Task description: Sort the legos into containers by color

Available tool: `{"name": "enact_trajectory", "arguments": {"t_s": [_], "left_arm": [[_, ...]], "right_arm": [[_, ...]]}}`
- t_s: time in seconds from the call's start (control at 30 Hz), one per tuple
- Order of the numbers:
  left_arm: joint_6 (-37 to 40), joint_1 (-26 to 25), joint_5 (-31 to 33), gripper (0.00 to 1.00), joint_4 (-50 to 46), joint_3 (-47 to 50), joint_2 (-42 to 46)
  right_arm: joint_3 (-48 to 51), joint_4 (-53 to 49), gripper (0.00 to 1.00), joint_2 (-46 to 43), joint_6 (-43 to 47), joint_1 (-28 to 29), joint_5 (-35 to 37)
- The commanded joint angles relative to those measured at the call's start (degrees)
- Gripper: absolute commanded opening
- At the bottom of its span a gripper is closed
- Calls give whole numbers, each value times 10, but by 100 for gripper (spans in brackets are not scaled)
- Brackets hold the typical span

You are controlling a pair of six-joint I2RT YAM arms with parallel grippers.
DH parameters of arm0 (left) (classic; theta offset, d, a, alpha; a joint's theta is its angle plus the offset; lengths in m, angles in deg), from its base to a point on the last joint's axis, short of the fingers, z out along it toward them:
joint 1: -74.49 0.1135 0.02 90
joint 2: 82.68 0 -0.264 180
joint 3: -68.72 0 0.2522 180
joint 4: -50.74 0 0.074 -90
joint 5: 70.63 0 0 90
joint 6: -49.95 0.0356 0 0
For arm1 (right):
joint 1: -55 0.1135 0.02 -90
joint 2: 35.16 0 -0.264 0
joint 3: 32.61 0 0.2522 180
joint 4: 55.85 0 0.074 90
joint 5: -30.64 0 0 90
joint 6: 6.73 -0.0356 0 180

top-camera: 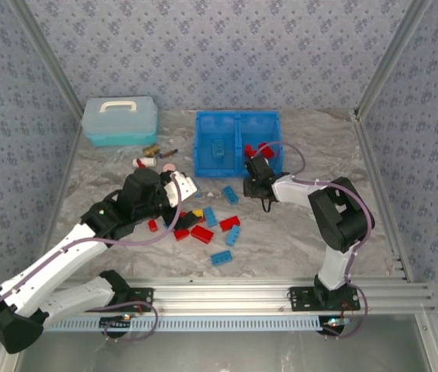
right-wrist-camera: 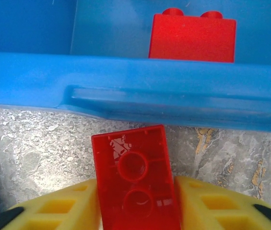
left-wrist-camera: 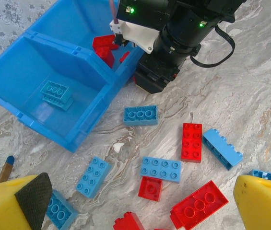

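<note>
Marbled table (top-camera: 296, 232) on my screen: my right hand (right-wrist-camera: 135, 196) pinches a red brick (right-wrist-camera: 133, 167) beside the blue bin (right-wrist-camera: 125, 81); my left hand (left-wrist-camera: 140, 201) hangs spread over loose bricks (left-wrist-camera: 160, 168)

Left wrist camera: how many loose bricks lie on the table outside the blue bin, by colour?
Mid-blue plastic studded bricks: 6 (two only partly in view at the bottom corners)
Bright red plastic studded bricks: 4 (one cut by the bottom edge)
Total: 10
</note>
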Motion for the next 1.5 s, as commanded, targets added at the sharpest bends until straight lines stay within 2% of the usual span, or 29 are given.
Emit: {"name": "enact_trajectory", "arguments": {"t_s": [0.0,0.2,0.43,0.53,0.6,0.73,0.97,1.07,1.23,1.3,1.47], "left_arm": [[-5,-2,7,99,-4,-24,2],[-6,-1,7,99,-3,-23,-1],[-7,-1,4,99,-1,-23,6],[-9,-1,-10,99,7,-19,18],[-9,-1,-15,99,18,-11,28],[-6,-2,-3,99,32,-2,45],[2,-1,23,99,27,-3,52],[4,-2,29,99,27,-2,53],[7,-2,35,99,29,1,50],[6,-1,34,99,29,1,47],[6,-1,39,99,28,1,35]], "right_arm": [[-13,1,39,6,-3,0,-4],[10,-16,33,-44,2,16,3],[53,-75,33,-203,2,56,54],[34,-86,33,-258,20,55,71],[1,-85,33,-259,40,44,74],[-109,-102,33,-175,66,-3,48],[-397,-195,31,92,77,-88,0],[-482,-222,31,177,73,-101,-14],[-558,-250,35,251,82,-103,-19],[-583,-267,40,264,84,-103,-19],[-592,-285,52,231,96,-109,-13]]}}
